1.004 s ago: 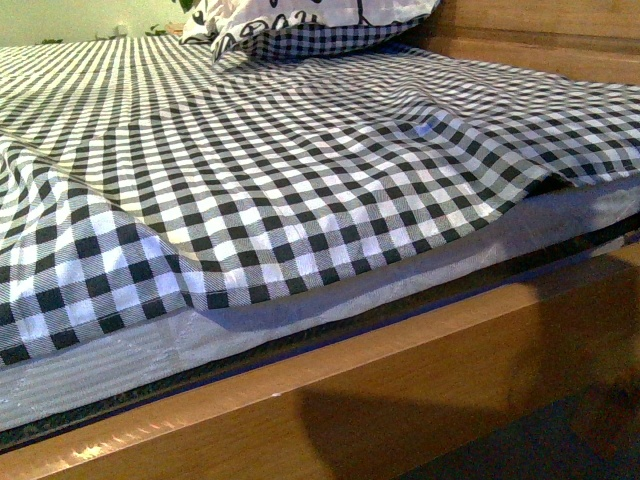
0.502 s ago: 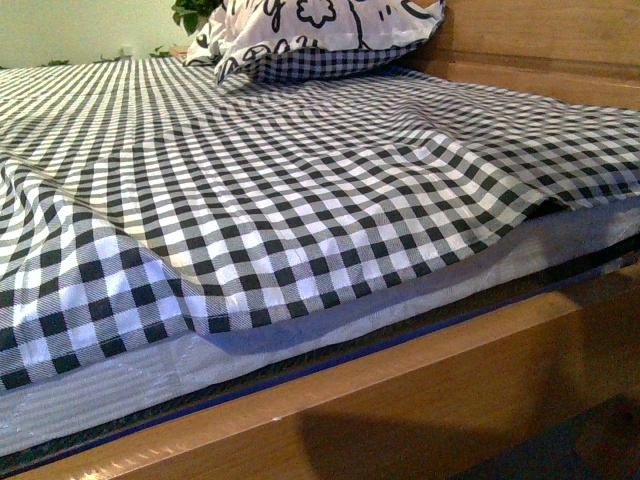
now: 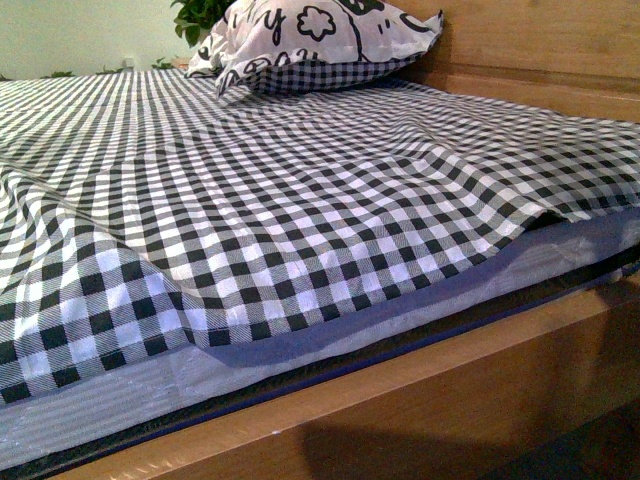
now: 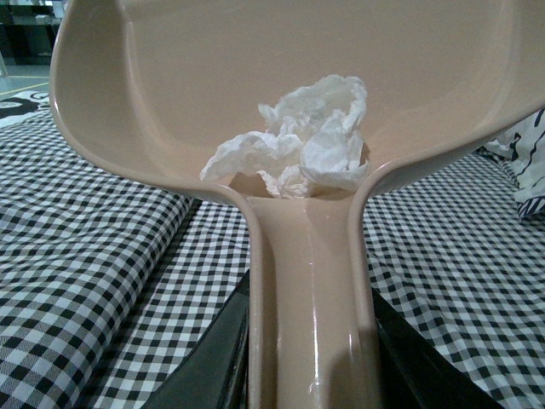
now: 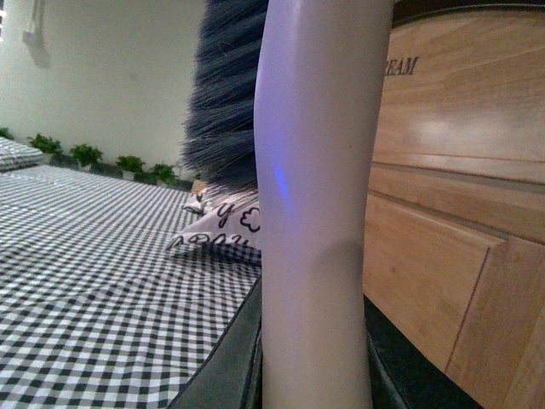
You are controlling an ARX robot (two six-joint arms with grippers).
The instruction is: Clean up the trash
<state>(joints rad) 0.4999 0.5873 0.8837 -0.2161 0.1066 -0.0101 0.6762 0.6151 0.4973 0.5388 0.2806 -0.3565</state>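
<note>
While L pincer (image 4: 311,375) grips dustpan (image 4: 170,102), tissue (image 4: 298,141) inside.

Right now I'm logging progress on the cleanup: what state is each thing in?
Dustpan: held by the left hand, tissue inside.
Crumpled tissue: lying in the pan by the handle.
Brush: held by the right hand, bristles off the bed.
Checked cover: spread out, rumpled, no trash visible.
Pillow: against the headboard.

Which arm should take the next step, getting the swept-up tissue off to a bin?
Left, I'd say. Its gripper holds the beige dustpan by the handle, and the crumpled tissue already lies in the pan. The right arm only holds the brush, raised above the bed; no bin is visible.
</note>
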